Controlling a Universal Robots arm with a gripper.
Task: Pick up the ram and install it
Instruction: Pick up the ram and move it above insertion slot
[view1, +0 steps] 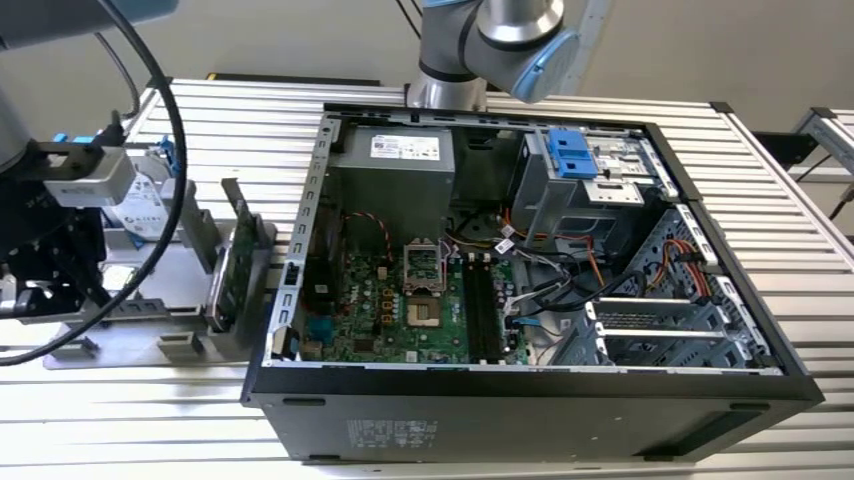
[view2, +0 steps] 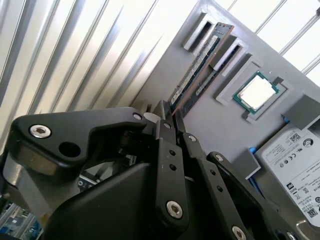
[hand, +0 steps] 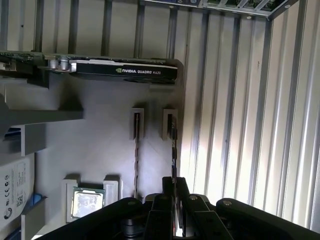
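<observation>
One stick is standing on edge in the gray tray (hand: 100, 150) on the table (hand: 240, 125), and the ram is held lifted out of its slot, parallel to it. The pincer (hand: 175, 183) is pinching the ram's (hand: 173, 145) middle, fingers almost together. Its long axis is running flat toward the graphics card (hand: 125, 70). The second stick (hand: 136, 150) is sitting nearer the processor (hand: 87, 202).

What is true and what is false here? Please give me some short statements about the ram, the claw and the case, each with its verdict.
1. The ram is held on edge above the grey holder, beside a second stick. True.
2. The claw is inside the computer case. False: it hangs over the holder, at the ram's middle.
3. A processor chip lies in the holder. True.
4. The case is closed. False: its side is open and the motherboard shows.
</observation>
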